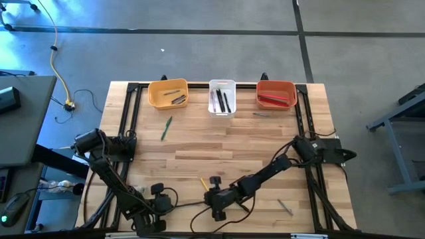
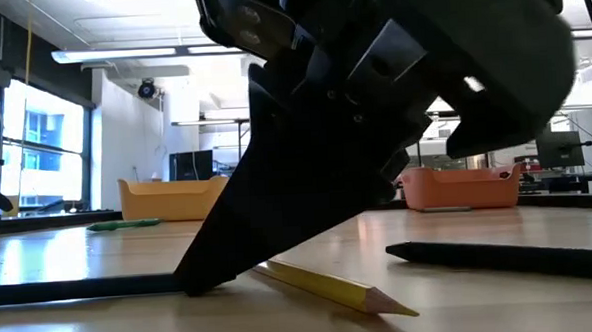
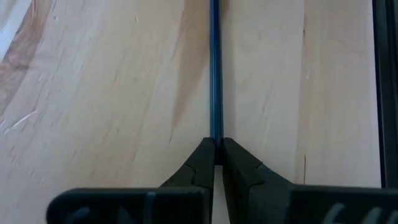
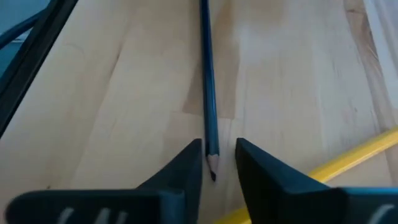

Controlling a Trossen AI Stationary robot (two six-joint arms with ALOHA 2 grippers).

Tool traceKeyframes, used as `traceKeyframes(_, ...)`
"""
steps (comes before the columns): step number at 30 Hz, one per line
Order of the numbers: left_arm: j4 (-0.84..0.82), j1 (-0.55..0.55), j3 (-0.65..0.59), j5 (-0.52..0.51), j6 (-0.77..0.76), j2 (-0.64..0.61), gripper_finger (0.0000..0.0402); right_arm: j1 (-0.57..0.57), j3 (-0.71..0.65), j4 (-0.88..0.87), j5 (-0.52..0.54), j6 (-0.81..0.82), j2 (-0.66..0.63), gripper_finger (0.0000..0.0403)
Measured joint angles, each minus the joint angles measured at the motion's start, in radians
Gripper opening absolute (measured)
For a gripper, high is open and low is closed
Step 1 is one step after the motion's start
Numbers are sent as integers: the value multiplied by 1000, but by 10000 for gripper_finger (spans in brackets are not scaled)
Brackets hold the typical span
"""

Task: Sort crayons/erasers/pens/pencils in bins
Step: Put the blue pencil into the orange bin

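Now I work at the near edge of the bench (image 1: 219, 143), with both arms low. My right gripper (image 4: 219, 163) stands over the sharpened tip of a dark pencil (image 4: 207, 93); its fingers are apart, one on each side of the tip, and they do not press it yet. My left gripper (image 3: 217, 155) is at the other end of a dark thin stick (image 3: 216, 68), which I believe is the same pencil, though I cannot be sure. Its fingers are together and clamped on the end of the stick.

A yellow pencil (image 2: 331, 285) lies just beside my right gripper, flat on the wood, with its point toward the low camera. A green pen (image 1: 166, 128) lies alone near the yellow-orange bin (image 1: 168, 93). The white bin (image 1: 222, 97) holds some dark sticks and the red-orange bin (image 1: 275, 93) holds red ones. All three bins are at the far side, well apart from my grippers.

I judge that the step in hand is picking up the dark pencil. For the next move, my right fingers should close on the thin shaft, square to it, because it lies flat and can roll or slip away. Then one gripper must let go before the other lifts, and the long carry to the bins follows.
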Motion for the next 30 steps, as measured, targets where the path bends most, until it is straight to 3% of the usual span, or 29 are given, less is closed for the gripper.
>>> traceKeyframes(9, 5, 0, 0, -13, -3, 1, 2, -6, -1, -17, -25, -10, -2, 10)
traceKeyframes(15, 11, 0, -1, -20, -16, -1, 40, -7, -2, -16, -26, -13, -2, 7)
traceKeyframes(20, -44, -4, -13, 11, 1, -75, 90, -7, -3, -10, -18, -12, -1, 7)
traceKeyframes(30, -165, -112, -5, -215, -74, -221, 150, -6, -5, 21, 7, -10, 0, 7)
